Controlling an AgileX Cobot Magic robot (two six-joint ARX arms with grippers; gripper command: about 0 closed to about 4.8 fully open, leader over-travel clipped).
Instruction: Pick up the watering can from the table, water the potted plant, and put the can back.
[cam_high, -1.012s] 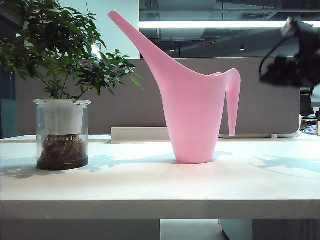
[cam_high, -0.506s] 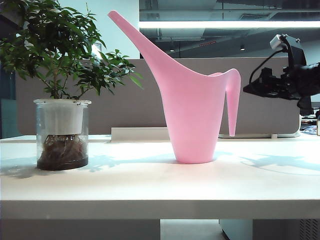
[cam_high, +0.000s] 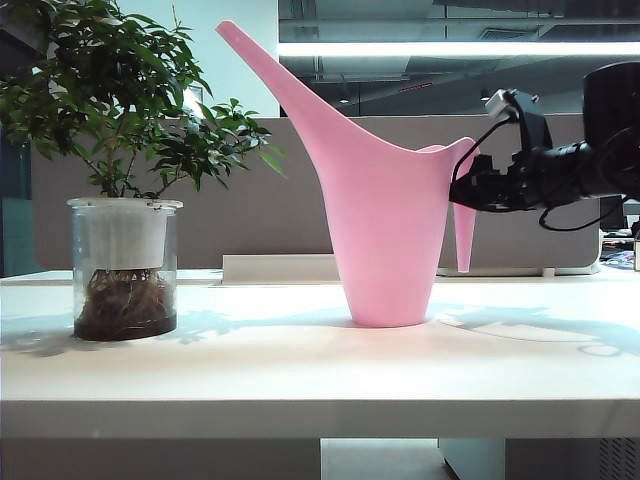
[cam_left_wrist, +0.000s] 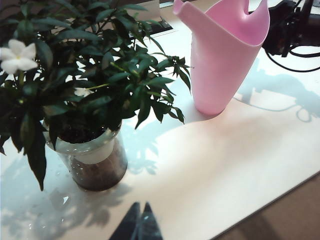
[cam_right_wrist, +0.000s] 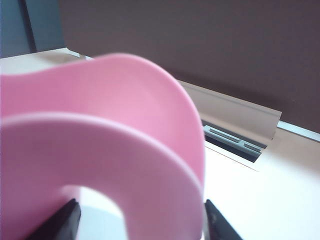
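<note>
In the exterior view the watering can (cam_high: 385, 220) stands upright near the middle of the table (cam_high: 300, 375), its long spout slanting up toward the left and its thin handle hanging down on the right side. The potted plant (cam_high: 120, 170) sits well apart from it at the left, dark leaves over a clear glass cylinder with brown roots showing. The right gripper (cam_high: 463, 192) reaches in level from the right edge and sits at the can's handle, its dark tip overlapping the pink strip.

From the left wrist view the plant (cam_left_wrist: 85, 100) fills the near side (a couple of white flowers show among the leaves), with the can (cam_left_wrist: 225, 55) beyond it on the table (cam_left_wrist: 210, 170). The left gripper (cam_left_wrist: 139, 224) hovers over the table's near edge by the plant, its two dark fingers lying close together with nothing between them.

In the right wrist view the pink curve of the can's handle (cam_right_wrist: 115, 150) fills the lower left of the picture, blurred and very close. The right gripper (cam_right_wrist: 140, 220) has its fingertips (cam_right_wrist: 62, 220) spread wide, one on either side of the handle, whether they touch it cannot be told
</note>
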